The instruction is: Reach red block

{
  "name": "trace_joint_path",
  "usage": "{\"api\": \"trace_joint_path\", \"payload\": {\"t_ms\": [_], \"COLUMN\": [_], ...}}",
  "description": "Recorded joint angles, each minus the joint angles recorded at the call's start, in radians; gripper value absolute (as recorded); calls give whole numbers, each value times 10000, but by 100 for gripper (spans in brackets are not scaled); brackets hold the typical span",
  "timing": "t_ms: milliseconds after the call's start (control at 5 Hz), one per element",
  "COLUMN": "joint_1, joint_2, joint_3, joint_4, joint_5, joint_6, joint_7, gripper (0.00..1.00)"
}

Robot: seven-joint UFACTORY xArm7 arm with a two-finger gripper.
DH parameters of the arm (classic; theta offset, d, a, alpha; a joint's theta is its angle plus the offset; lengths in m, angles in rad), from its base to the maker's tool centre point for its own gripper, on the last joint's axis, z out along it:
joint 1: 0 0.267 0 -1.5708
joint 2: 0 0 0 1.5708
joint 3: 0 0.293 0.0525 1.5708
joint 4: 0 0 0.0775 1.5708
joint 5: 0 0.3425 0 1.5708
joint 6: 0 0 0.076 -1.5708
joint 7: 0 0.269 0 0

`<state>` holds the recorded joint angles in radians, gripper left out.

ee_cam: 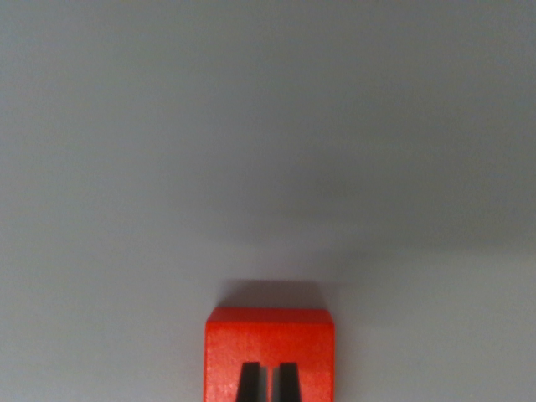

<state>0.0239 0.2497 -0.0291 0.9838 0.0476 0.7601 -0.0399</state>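
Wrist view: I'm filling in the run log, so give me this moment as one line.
view: wrist | red block: bottom centre on grey surface | end effector: tips over block, narrow gap | contact: cannot tell

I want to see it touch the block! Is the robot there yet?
Nearly. Done: the gripper has arrived over the red block, which sits at the bottom of the wrist view on the plain grey table. In hand: its two dark fingertips show close together in front of the block. Left: actual contact, which this picture cannot confirm.
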Motion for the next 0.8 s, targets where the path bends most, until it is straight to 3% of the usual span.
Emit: {"api": "trace_joint_path", "payload": {"t_ms": [200, 800], "joint_1": [-6, -11], "joint_2": [78, 142], "joint_3": [-5, -10], "joint_4": [-203, -368], "joint_5": [7, 12], "joint_6": [-278, -503], "joint_7": [-2, -4], "gripper": [0, 0]}}
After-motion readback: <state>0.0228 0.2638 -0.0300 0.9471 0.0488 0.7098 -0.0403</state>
